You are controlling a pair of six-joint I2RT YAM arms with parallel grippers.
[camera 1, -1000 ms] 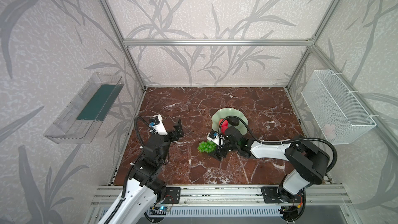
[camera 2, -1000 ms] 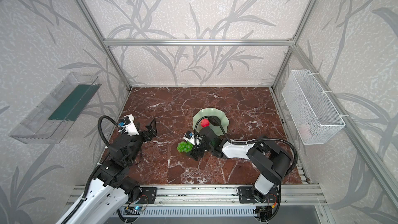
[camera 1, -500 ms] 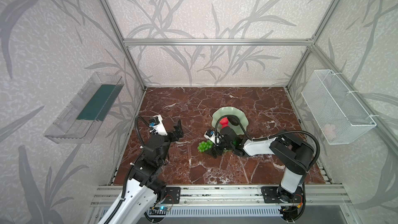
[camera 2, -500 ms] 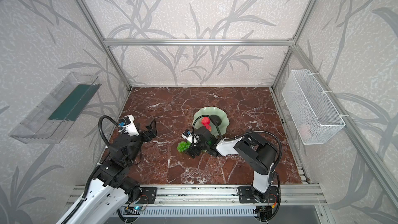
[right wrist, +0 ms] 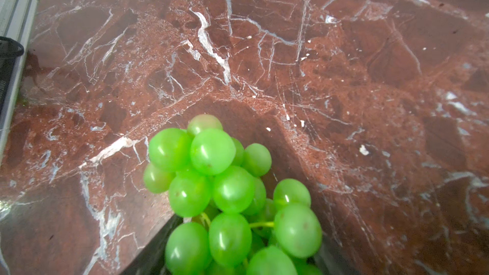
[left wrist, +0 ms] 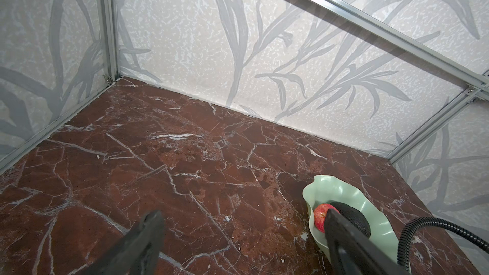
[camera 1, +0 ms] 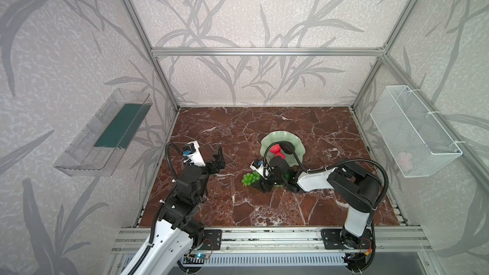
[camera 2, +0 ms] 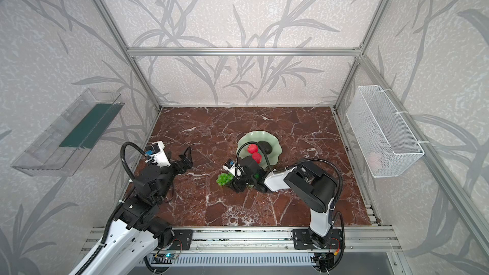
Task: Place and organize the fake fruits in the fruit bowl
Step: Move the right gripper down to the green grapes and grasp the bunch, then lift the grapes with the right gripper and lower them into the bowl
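The right gripper (camera 1: 258, 182) has slid onto the grapes (camera 1: 249, 178), which lie on the table (camera 1: 225, 128) just lower left of the bowl (camera 1: 297, 142) in a top view; whether its jaws grip I cannot tell, the left gripper (left wrist: 242, 215) holds its jaws apart, so lifting this last fruit looks next.

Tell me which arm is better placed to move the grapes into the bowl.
Right. The right gripper sits around the grapes, beside the bowl; the left gripper hangs open, far from them.
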